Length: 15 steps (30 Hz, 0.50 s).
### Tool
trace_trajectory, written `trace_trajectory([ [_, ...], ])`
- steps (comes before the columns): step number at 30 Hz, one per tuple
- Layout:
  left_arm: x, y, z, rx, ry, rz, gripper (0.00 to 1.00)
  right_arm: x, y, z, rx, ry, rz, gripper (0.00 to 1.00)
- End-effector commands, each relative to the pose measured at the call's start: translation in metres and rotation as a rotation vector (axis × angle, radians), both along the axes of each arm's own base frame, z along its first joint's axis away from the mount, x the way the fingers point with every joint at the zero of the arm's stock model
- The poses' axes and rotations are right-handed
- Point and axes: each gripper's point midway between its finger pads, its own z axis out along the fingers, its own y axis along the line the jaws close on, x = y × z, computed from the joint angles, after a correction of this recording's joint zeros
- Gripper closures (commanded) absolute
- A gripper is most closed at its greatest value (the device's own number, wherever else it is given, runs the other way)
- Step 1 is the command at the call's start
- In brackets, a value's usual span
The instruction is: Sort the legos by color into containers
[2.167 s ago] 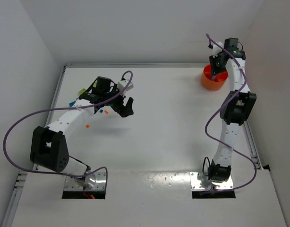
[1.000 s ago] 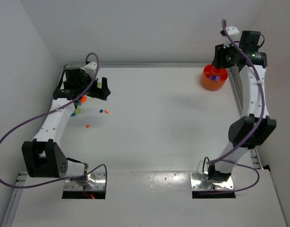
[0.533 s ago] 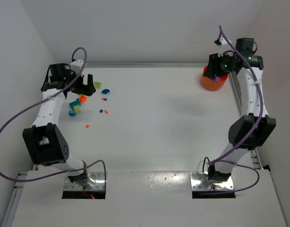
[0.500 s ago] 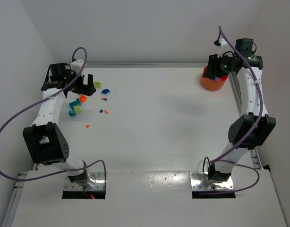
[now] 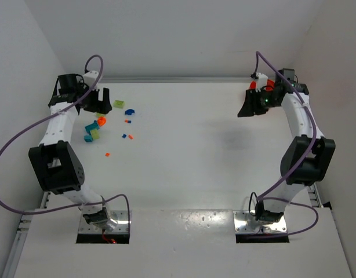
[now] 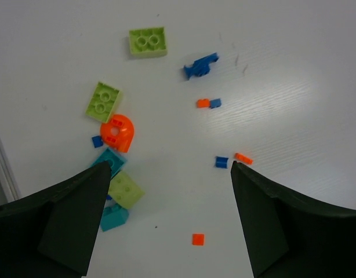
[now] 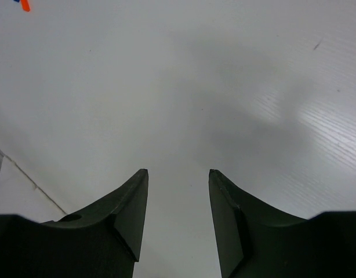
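**Left gripper (image 6: 166, 168) nearest the legos (image 6: 119, 132)**

The left gripper hangs wide open and empty; the legos lie scattered just beneath and ahead of it. The right gripper (image 7: 178, 172), half open, empty, sits by the orange bowl (image 5: 269, 86), well apart across the table (image 5: 195, 150).

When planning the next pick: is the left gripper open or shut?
Open: the left gripper jaws stand wide apart above the legos, gripping nothing.
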Motion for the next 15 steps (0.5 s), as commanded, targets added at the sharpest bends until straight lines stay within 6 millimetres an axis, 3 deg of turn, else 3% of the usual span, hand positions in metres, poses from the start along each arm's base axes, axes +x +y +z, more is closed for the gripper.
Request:
trace_trajectory([
  [1,-0.003,0.035,-0.014,0.086,0.074,0.051,0.1,-0.001,0.016,0.014,0.051,-0.076,0.053,0.54],
  [6,-0.012,0.076,-0.057,0.129,0.233,0.094,0.18,-0.001,0.026,0.007,0.04,-0.069,0.085,0.54],
  [15,-0.016,0.094,-0.1,0.213,0.36,0.072,0.25,0.025,0.034,0.005,0.033,-0.065,0.11,0.54],
])
